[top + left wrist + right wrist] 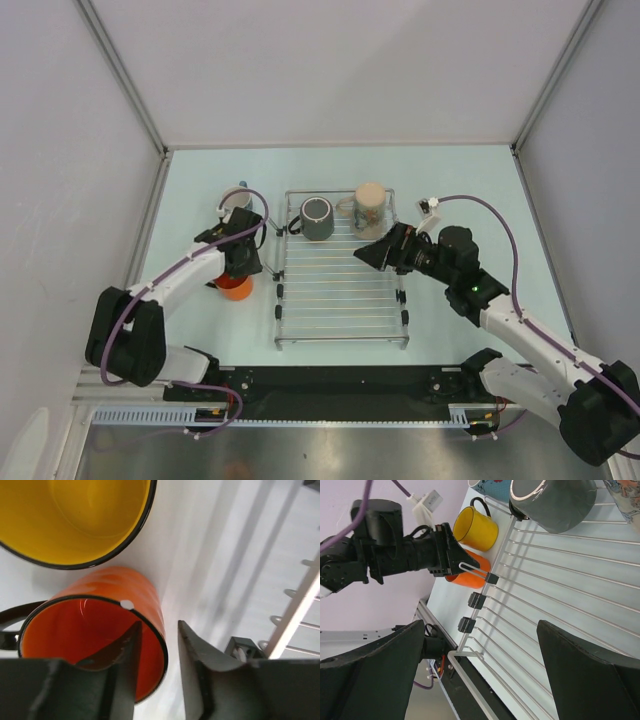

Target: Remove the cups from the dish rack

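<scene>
Orange mug [115,587]: its rim stands between the narrowly parted fingers of the left claw [159,630], yellow mug [65,520] just beyond. We find the right claw [480,630] spread wide over the dish rack [570,580], grey mug [555,505] ahead.

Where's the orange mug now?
Top view: the orange mug sits on the table left of the dish rack, beside the yellow mug, left claw straddling its rim.

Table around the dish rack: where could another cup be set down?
Bare table right of the dish rack and along the far edge behind it. Left side is crowded: orange mug, yellow mug, blue mug, left claw.
</scene>
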`<move>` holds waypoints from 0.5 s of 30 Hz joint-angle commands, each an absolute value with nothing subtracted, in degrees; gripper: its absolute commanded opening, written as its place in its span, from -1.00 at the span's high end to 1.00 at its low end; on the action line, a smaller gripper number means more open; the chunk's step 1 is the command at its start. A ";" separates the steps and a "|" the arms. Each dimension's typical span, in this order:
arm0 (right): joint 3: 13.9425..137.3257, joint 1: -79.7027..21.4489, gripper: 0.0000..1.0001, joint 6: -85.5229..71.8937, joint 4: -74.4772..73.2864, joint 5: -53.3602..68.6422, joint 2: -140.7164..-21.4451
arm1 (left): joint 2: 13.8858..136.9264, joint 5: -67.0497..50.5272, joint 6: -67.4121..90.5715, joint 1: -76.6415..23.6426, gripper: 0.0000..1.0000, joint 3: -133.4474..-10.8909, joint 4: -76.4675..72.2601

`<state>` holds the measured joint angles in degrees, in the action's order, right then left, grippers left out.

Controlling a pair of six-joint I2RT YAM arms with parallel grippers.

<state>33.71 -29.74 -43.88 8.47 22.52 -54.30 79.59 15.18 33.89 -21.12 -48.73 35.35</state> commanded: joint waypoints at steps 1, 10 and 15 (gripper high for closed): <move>34.45 -29.36 -0.99 -43.33 10.64 23.47 -54.76 | 74.98 15.64 32.70 -20.74 0.14 -53.78 38.75; 37.70 -29.36 -1.00 -40.79 8.27 22.77 -55.98 | 68.12 16.61 31.55 -20.74 -0.13 -63.18 45.52; 44.99 -29.53 -0.99 -35.09 2.04 19.52 -61.51 | 60.06 12.84 31.29 -20.83 -0.24 -63.81 42.30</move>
<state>37.98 -29.54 -40.93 5.93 22.22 -58.13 67.20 15.14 32.75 -21.12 -62.00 44.14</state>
